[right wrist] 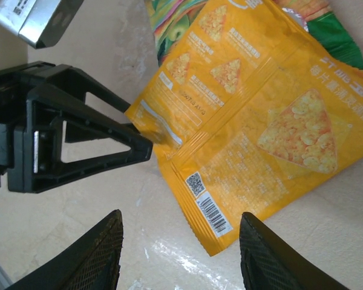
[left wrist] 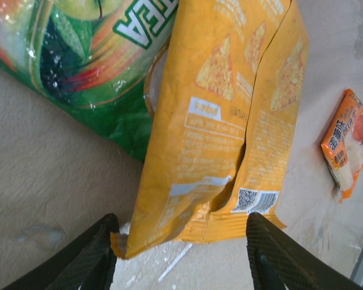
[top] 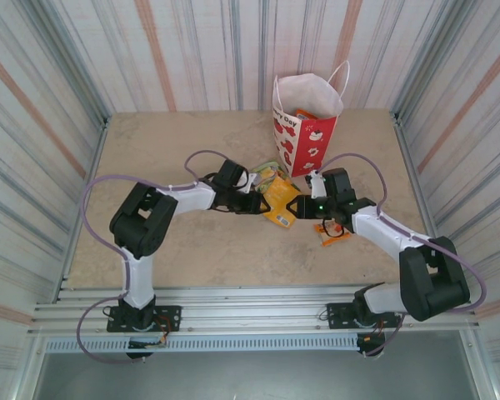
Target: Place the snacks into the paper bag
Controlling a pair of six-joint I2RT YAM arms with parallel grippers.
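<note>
A yellow packet (top: 280,202) lay flat on the tabletop (top: 150,150), directly between the two arms. Its long axis ran from the near side up toward the bag (top: 304,133), which stood upright just beyond it at the far edge.

The left fingers (top: 258,202) were apart, one on each side of the packet's bottom end, and the packet stretched straight away from them. Whether they touched it could not be told. The right fingers (top: 302,208) were also apart and gripped nothing, with the packet's barcode corner lying between them. Both arms were close to the packet, but the left was the better lined up with it.

Three packets could be counted on the tabletop:
- the yellow one
- a green packet (top: 267,173), partly under the yellow one's far end
- a small orange packet (top: 333,236) beside the right arm

Something orange (top: 307,114) showed inside the single bag's mouth.
</note>
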